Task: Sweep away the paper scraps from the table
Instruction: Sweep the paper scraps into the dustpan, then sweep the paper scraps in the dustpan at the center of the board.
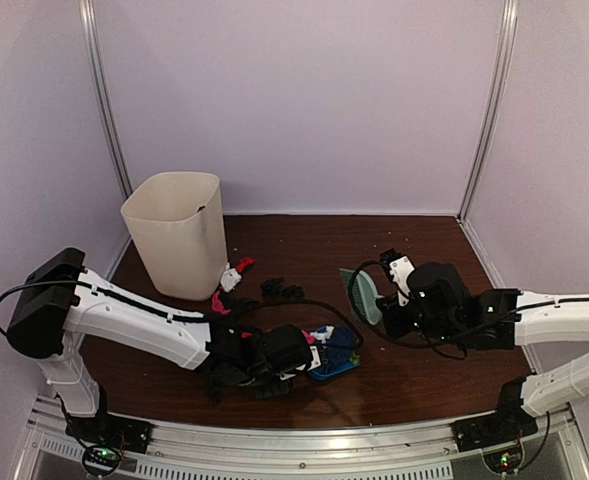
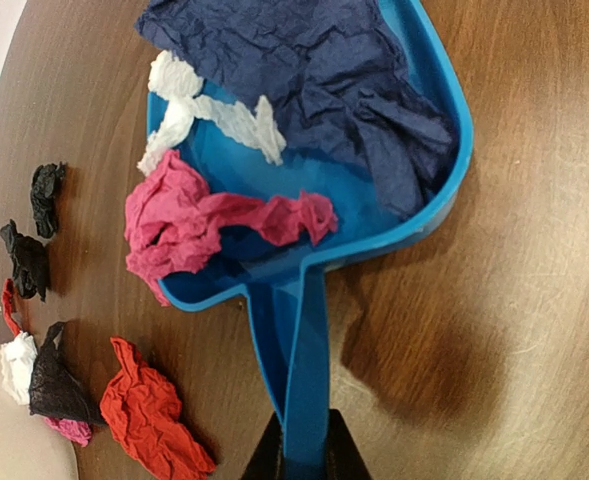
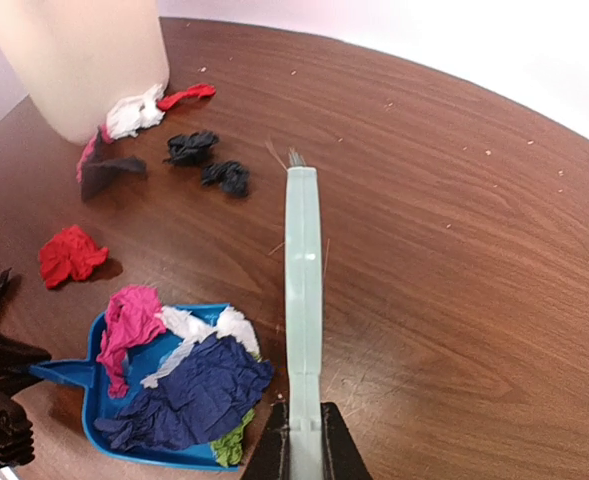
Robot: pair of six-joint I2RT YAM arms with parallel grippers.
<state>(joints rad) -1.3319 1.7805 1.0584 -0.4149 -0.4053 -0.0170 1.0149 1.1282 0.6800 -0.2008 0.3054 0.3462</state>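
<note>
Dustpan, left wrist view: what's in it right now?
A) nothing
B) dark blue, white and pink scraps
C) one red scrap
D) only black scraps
B: the dustpan holds a dark blue scrap, a white scrap and a pink scrap, while the black scraps and the red scrap lie outside it on the table.
</note>
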